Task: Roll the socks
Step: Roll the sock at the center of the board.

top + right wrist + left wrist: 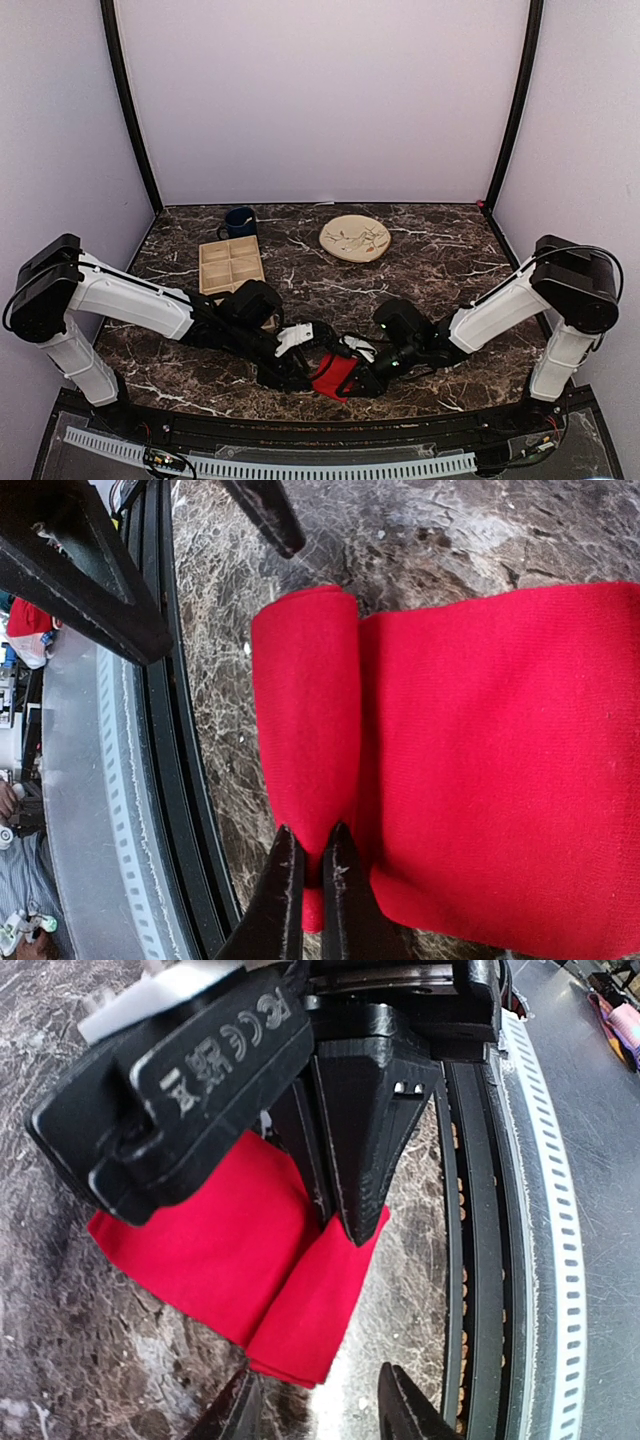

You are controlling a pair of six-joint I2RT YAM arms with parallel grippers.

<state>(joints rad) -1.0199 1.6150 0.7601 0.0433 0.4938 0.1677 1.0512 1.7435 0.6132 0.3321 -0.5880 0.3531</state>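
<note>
The right gripper (312,832) is closed and pinches the rolled edge of the red socks (480,760). The long axis of the roll runs straight ahead from its fingertips, with the flat part beside it. The left gripper (318,1400) is open and holds nothing; the socks lie just ahead of it.

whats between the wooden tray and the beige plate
Nothing. In the top external view, the stretch of dark marble table between the wooden compartment tray and the round beige plate is bare.
</note>
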